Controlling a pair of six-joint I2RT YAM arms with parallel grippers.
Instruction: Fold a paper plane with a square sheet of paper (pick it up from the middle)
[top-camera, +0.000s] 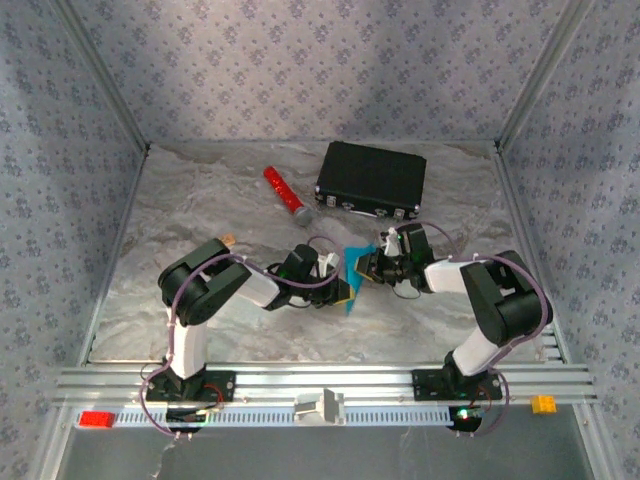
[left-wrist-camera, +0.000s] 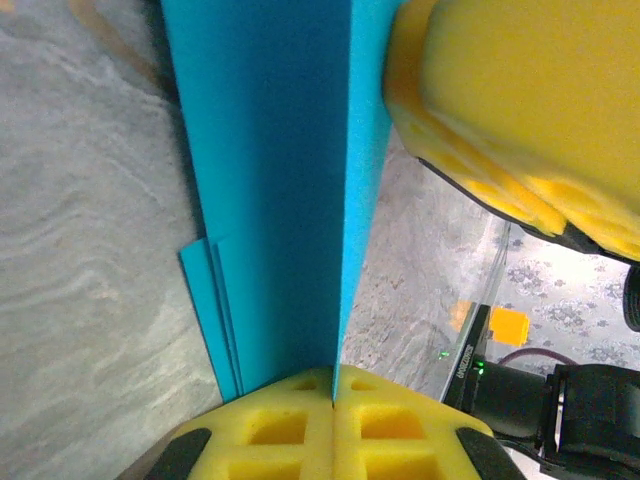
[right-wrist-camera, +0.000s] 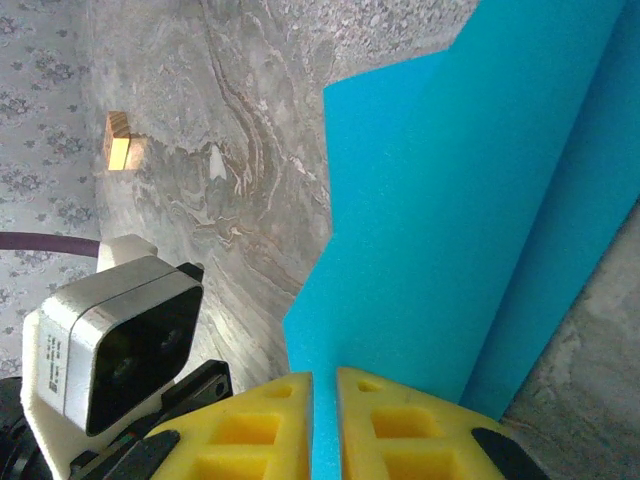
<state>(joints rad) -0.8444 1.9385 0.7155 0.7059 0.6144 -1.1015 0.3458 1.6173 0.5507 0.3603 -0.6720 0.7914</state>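
left gripper and right gripper are shown from above at mid-table, nearer than the black case, with the folded cyan paper between them. left wrist: yellow pads are pressed together on the paper. right wrist: pads are slightly open around its edge.

Left arm, right arm: black joint housings, white links, purple cables. Left tool and right tool carry yellow pads with square recesses. Grey-white camera block on wrist; green LED at base.
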